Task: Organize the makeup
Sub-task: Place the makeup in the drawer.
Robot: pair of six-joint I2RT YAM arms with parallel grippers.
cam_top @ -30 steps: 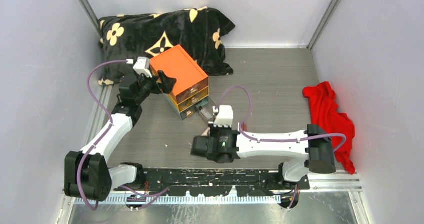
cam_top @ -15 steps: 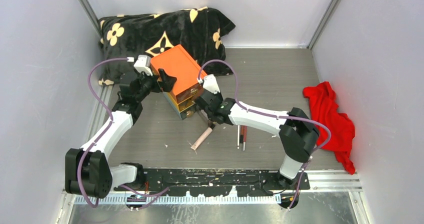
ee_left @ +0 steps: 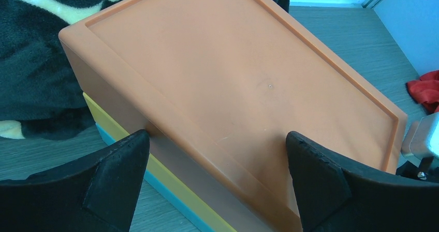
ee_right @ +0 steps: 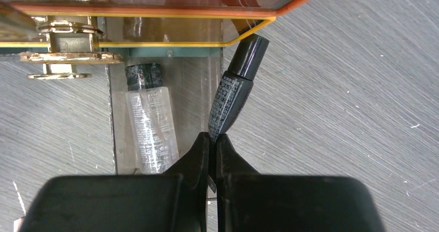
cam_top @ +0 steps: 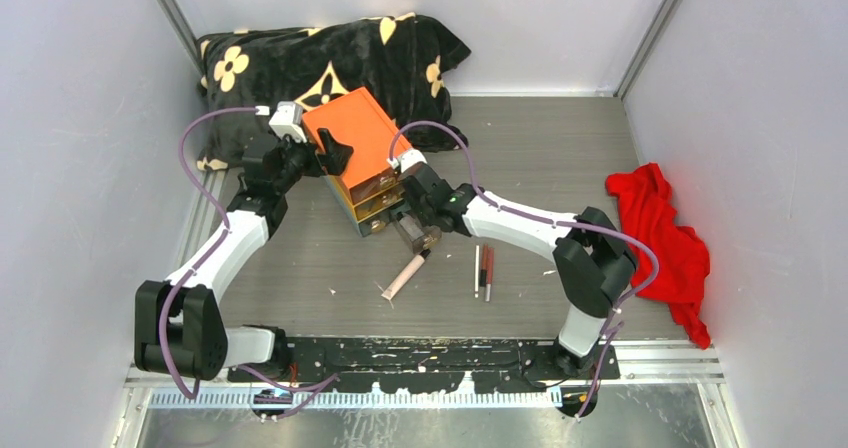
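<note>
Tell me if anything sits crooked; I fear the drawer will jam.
Yes. The black tube lies slanted across the open bottom drawer's right wall, its cap under the drawer above, unlike the clear bottle lying straight inside. The right gripper's closed tips meet its near end.

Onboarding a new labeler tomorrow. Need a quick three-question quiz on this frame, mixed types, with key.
1. True or false: the left gripper is shut on the orange box.
2. What does the right gripper pinch? A) pinkish tube B) black tube C) red pencil
3. What lies in the open bottom drawer?
Key: 1 false, its jaws stand open astride the box. 2 B. 3 a clear bottle with a black cap.
</note>
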